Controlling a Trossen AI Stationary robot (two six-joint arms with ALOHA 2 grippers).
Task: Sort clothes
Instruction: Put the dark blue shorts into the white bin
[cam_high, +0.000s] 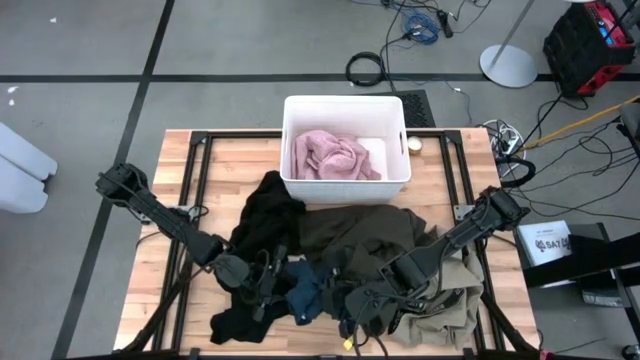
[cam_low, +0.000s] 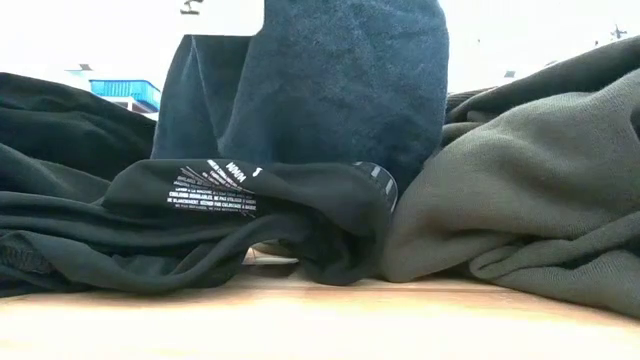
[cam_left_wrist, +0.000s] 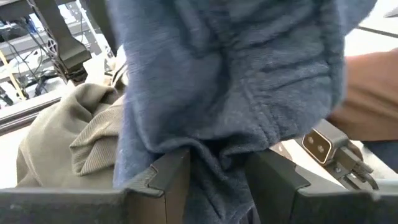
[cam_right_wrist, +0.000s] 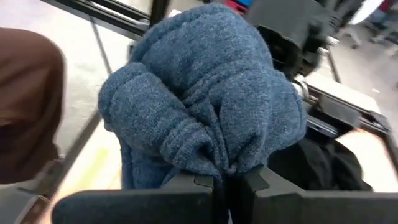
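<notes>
While the dark blue garment (cam_high: 303, 297) is hanging bunched between our two grippers near the front of the table (cam_high: 180, 160), we are gripping it from both sides. Our left gripper (cam_left_wrist: 217, 180) is pinching a thick fold of it between partly spread fingers, and our right gripper (cam_right_wrist: 225, 182) is clamping a gathered tuft of it with fingers nearly touching. In the low view the blue cloth (cam_low: 330, 80) is standing up above a black garment (cam_low: 230, 225) whose printed label is facing the camera, and that black piece is blocking most of the view across the table.

Crowding around the blue piece, more black clothing (cam_high: 265, 215) is spreading toward the left arm, the large olive-green garment (cam_high: 365, 232) is lying just behind our grippers, partly under the right arm, and the khaki-tan one (cam_high: 450, 305) is lying at the front right corner. We are seeing the olive fabric (cam_low: 530, 170) heaped at the right of the low view too.

Behind the pile, the white bin (cam_high: 345, 108) is sitting at the back of the table and holding the pale pink garment (cam_high: 333, 155).
</notes>
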